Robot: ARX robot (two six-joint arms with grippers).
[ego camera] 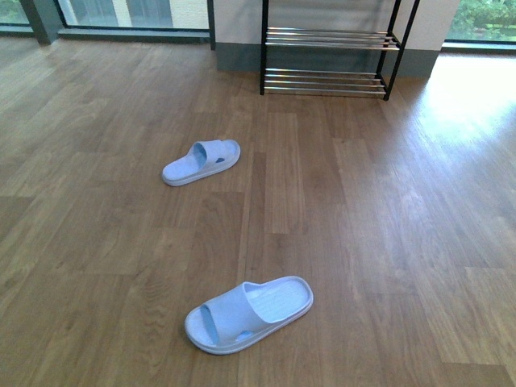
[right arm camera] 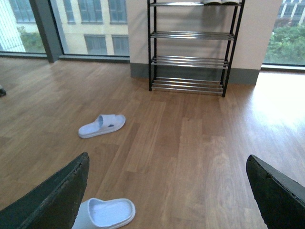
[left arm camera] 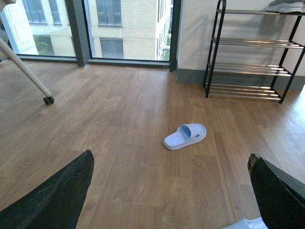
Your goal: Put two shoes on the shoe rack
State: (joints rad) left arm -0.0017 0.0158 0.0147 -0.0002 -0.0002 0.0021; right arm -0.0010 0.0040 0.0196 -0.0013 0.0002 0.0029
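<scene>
So the shoes here are pale blue slides, not sneakers, and both are lying on the wood floor (ego camera: 379,226) with nothing holding them. In the front view the near slide (ego camera: 250,314) sits lower centre of the frame, toe pointing to the lower left. The far slide (ego camera: 201,161) is left of centre, higher up, angled about the same way. They're well apart from each other.

The shoe rack (ego camera: 322,38) is at the top of the frame, right of centre, up against the wall. It has a black frame and shiny bars. Only its two lowest tiers show in the front view, with nothing on them, and both slides are well short of it.

My left end effector (left arm camera: 170,157) is spread wide, with one dark finger in each bottom corner of the left wrist view and the far slide on the floor beyond the gap. My right end effector (right arm camera: 167,159) is just as wide, and the near slide is at the bottom left of the right wrist view, partly behind one finger.

In the left wrist view there's a grey shoe (left arm camera: 286,5) on the rack's top tier, upper right. Big windows (left arm camera: 124,28) fill the top left.
</scene>
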